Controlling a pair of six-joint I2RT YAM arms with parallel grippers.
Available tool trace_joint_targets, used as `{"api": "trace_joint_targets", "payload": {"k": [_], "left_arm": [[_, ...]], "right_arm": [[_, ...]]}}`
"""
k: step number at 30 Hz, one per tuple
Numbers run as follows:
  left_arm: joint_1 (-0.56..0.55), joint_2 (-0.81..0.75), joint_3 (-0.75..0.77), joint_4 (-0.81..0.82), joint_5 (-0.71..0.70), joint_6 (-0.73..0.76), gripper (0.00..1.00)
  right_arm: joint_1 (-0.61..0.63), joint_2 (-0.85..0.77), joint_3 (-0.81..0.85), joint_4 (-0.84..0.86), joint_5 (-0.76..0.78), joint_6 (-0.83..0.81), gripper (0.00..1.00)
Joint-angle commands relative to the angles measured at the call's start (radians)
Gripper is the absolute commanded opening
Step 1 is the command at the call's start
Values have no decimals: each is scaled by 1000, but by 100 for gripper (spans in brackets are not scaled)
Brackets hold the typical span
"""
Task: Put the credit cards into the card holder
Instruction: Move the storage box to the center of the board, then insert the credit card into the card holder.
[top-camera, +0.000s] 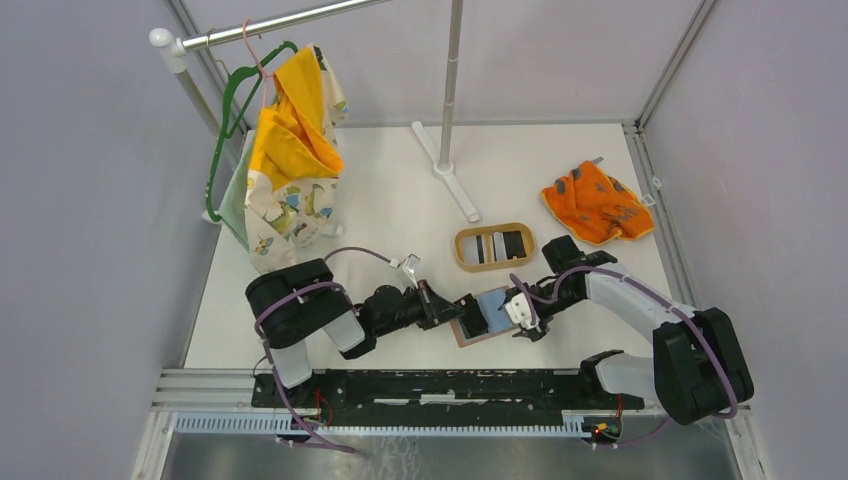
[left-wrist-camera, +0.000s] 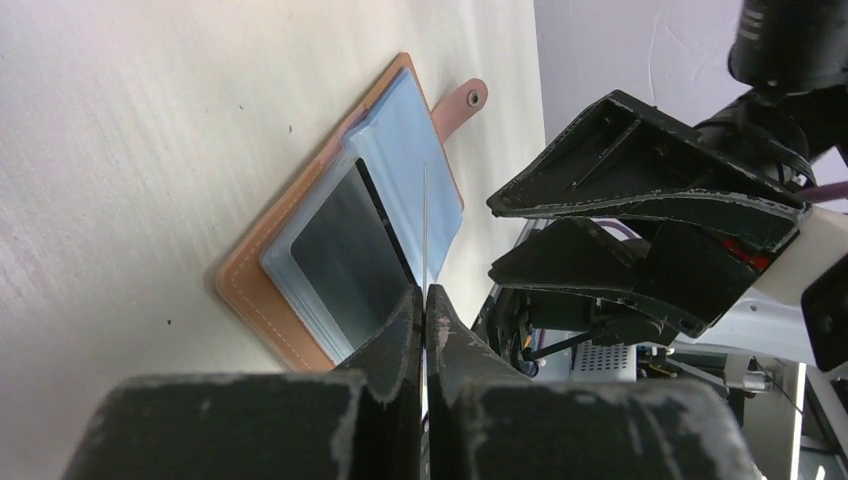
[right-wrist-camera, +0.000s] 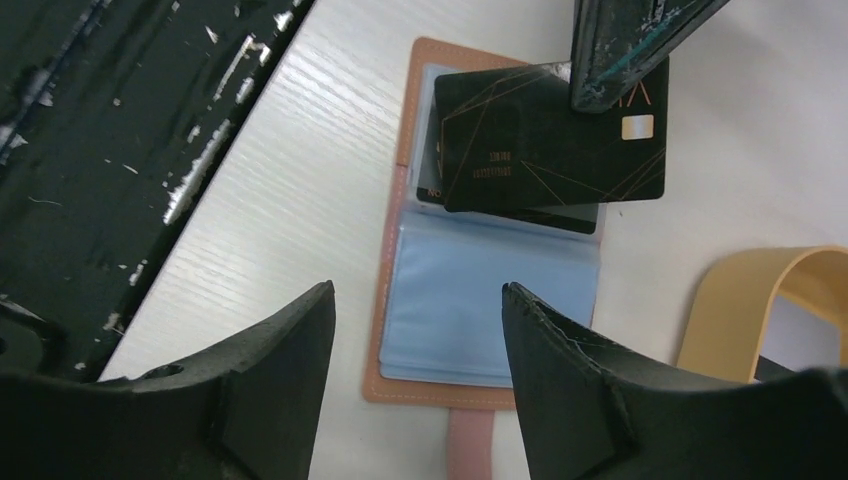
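Left claw (left-wrist-camera: 425, 300) tight on black card (right-wrist-camera: 540, 150)

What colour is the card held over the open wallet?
The card is black with thin gold lines; right wrist view shows it best.

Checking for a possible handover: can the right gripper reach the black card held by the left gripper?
Probably yes: the right gripper hangs open just short of the black card, nothing between.

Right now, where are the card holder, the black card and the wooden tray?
card holder (right-wrist-camera: 490, 300), right wrist view, blue inside pocket.
black card (right-wrist-camera: 530, 150), right wrist view, its middle.
wooden tray (top-camera: 460, 248), top view, left rim.
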Motion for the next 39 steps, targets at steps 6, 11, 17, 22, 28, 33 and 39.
{"api": "trace_joint_targets", "payload": {"k": [6, 11, 17, 22, 28, 33, 39], "left_arm": [[-6, 108, 44, 178, -25, -86, 2], [-14, 114, 41, 158, -61, -93, 2], [-29, 171, 41, 224, -73, -133, 2], [-37, 202, 31, 261, -86, -165, 2], [-44, 190, 23, 219, -115, -181, 2], [-52, 184, 27, 185, -129, -184, 2], [-55, 183, 34, 161, -129, -184, 2]], "right_arm": [[39, -13, -8, 203, 174, 230, 64], [50, 9, -7, 203, 209, 238, 62], [58, 19, -13, 214, 238, 249, 62], [64, 34, -17, 224, 268, 260, 61], [68, 41, -20, 235, 282, 271, 61], [71, 46, -20, 237, 287, 274, 60], [73, 52, -19, 238, 291, 279, 59]]}}
